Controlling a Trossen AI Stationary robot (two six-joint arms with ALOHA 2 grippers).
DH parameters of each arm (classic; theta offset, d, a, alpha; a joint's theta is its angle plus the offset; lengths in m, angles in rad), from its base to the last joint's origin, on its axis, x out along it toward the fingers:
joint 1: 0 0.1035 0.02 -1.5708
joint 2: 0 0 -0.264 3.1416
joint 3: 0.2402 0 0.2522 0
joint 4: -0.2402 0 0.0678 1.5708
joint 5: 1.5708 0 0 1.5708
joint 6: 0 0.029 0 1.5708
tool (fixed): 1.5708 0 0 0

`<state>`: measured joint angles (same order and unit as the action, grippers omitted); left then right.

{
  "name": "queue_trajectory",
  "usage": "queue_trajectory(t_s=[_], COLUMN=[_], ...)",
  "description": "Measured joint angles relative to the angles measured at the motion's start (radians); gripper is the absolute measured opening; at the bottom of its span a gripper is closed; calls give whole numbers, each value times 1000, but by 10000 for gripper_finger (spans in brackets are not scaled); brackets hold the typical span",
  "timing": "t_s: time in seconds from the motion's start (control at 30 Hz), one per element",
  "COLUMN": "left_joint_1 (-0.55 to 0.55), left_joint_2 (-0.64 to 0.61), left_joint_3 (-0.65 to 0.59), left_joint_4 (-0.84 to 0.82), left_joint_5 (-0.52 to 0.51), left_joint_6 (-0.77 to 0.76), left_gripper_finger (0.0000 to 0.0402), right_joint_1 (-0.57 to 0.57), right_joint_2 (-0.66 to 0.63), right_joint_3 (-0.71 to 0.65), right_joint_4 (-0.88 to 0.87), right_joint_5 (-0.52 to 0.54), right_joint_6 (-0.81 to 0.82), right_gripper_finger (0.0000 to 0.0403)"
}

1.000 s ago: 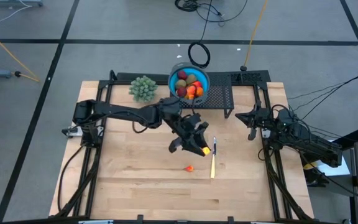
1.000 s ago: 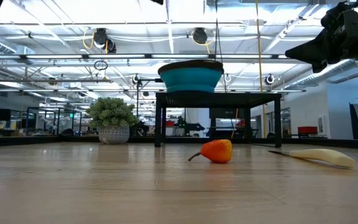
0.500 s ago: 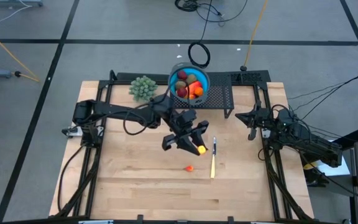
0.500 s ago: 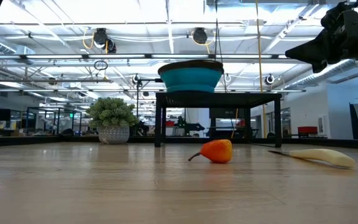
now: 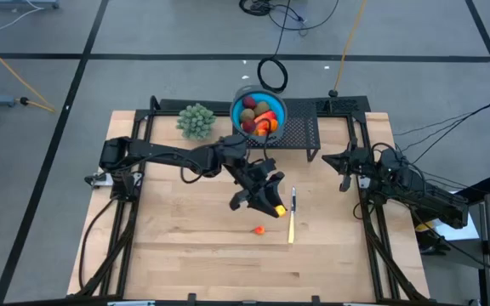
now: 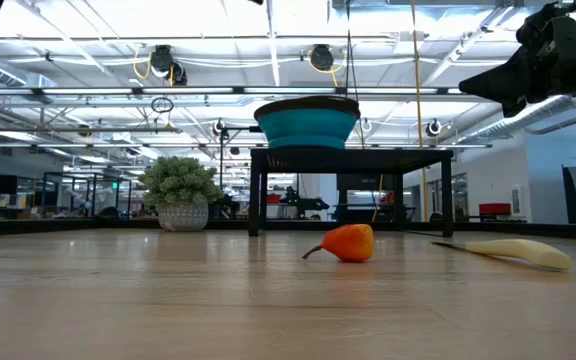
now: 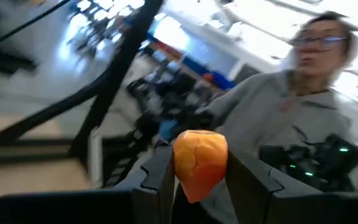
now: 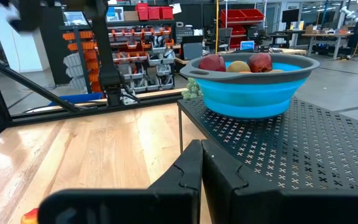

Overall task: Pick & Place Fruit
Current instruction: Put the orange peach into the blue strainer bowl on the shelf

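My left gripper point(image 5: 270, 202) is over the middle of the table, shut on an orange toy fruit point(image 7: 199, 158). A small orange-red fruit point(image 5: 259, 229) lies on the wood just near of it and shows in the low view as the orange-red fruit point(image 6: 348, 243), resting on its side. Several fruits, dark red, orange and brownish, sit in the blue bowl point(image 5: 238, 104) on the black rack point(image 5: 303, 134). My right gripper point(image 8: 201, 163) is shut and idle at the table's right side, also seen high up as the right gripper point(image 6: 543, 55). My left gripper pinches the orange fruit's two sides point(image 7: 180, 163) between its two fingers point(image 7: 159, 177). In the high view the fingers slant toward the table's right and near side. The orange fruit point(image 5: 277, 207) is lifted clear of the wood.
A thin knife point(image 5: 292, 218) with a pale handle lies right of the loose fruit. A pale green ball plant point(image 5: 196, 121) stands at the far edge, left of the bowl. A person in a grey top point(image 7: 291, 118) shows beyond the table. Bare wood point(image 5: 185, 238) stretches to the near left.
My left gripper swung a little toward the table's far left and turned, then came back to about where it was a second ago. It stayed shut on the orange fruit throughout. The loose fruit and the knife kept still.
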<state>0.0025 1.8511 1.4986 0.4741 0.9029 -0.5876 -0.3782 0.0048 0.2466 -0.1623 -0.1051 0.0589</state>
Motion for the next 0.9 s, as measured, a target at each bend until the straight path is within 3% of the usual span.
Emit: queue_trajectory(t_s=[0.2,0.5,0.7,0.9], left_joint_1=[24,63,67,81], left_joint_2=[0,0,0,0], left_joint_3=[0,55,210,312], left_joint_4=[-270,-513,-814,-976], left_joint_5=[-168,-420,-737,-1055], left_joint_6=[123,342,606,775], left_gripper_finger=[117,117,117,117], right_joint_1=[0,0,0,0], right_joint_2=[0,0,0,0], right_joint_3=[0,0,0,0], right_joint_4=[0,0,0,0], right_joint_5=[0,0,0,0], right_joint_6=[0,0,0,0], right_gripper_finger=[0,0,0,0])
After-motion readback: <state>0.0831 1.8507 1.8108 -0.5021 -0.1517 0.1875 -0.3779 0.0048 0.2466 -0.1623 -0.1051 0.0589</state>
